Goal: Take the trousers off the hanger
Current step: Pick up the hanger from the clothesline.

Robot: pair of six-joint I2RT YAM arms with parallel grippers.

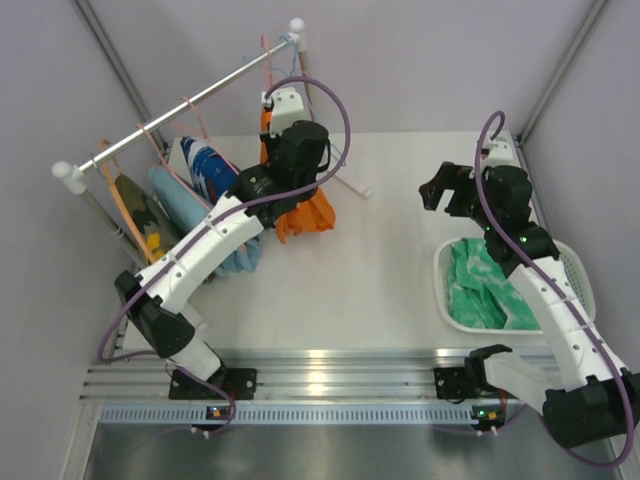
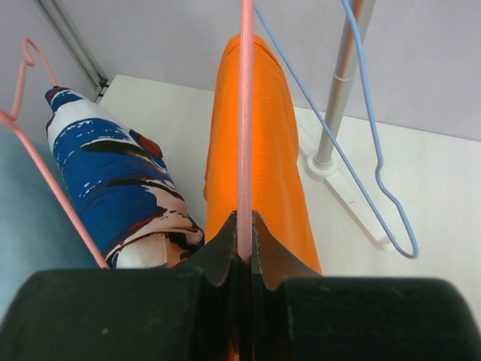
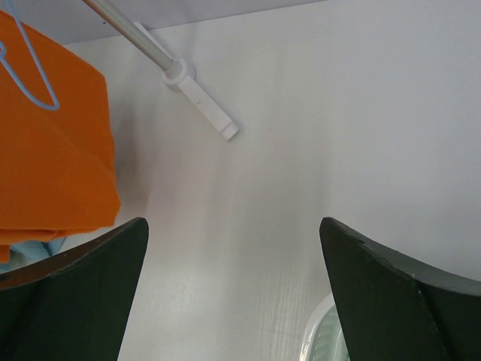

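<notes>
Orange trousers [image 2: 263, 150] hang folded over a pink hanger [image 2: 246, 113]. My left gripper [image 2: 245, 237] is shut on that hanger's wire just above the cloth. In the top view the orange trousers [image 1: 305, 215] hang below the left wrist, by the rail [image 1: 190, 100]. Blue-and-white patterned trousers [image 1: 207, 165], light blue trousers [image 1: 180, 200] and camouflage trousers [image 1: 140, 215] hang further left on the rail. Mint green trousers [image 1: 485, 285] lie in the white basket [image 1: 580, 270]. My right gripper [image 1: 435, 190] is open and empty above the table, right of the orange trousers [image 3: 52, 150].
An empty blue hanger [image 2: 376, 150] dangles from the rail beside the orange trousers. The rail's white stand foot [image 3: 199, 98] rests on the table behind them. The patterned trousers [image 2: 120, 180] hang on a second pink hanger [image 2: 45, 165]. The basket rim [image 3: 323, 331] lies under my right gripper.
</notes>
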